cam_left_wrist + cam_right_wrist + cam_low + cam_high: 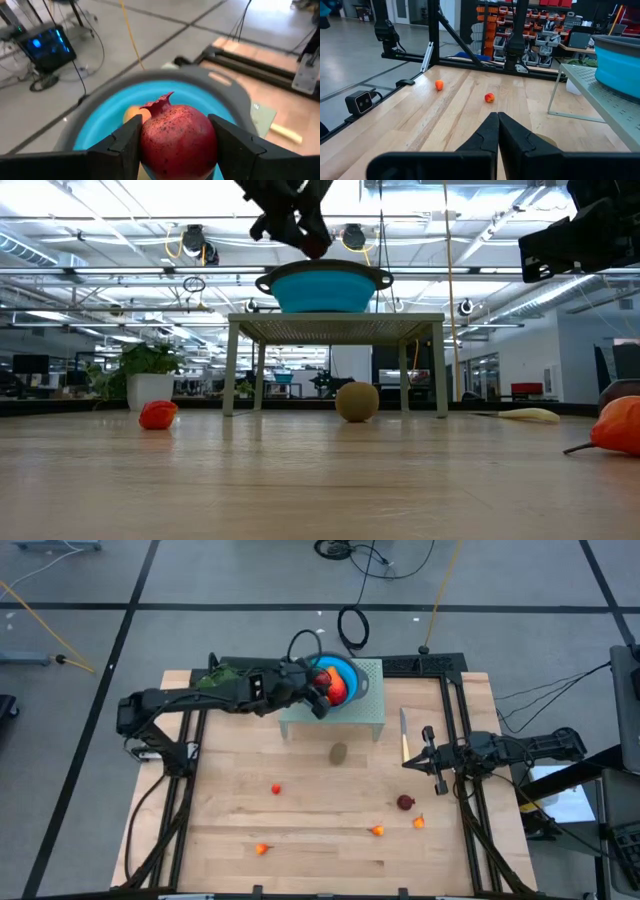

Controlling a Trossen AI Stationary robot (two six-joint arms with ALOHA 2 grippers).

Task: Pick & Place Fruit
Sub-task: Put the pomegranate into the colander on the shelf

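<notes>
My left gripper is shut on a dark red pomegranate and hangs just over the blue bowl. The bowl stands on a small grey-green stand at the table's far middle. An orange-red piece lies in the bowl. On the table lie a brown kiwi, a dark red round fruit and several tiny orange-red ones, such as one. My right gripper waits shut at the right side. My left gripper pinches the pomegranate by its two opposite sides between its two fingers. The fingers come from the table's left, slanting down. The fruit is lifted clear above the bowl's inside, its crown pointing away from the gripper.
A yellow-handled knife lies right of the stand, close to my right gripper. A green leafy bunch lies at the far left under my left arm. Bare wood spreads between the scattered fruit toward the near edge.
</notes>
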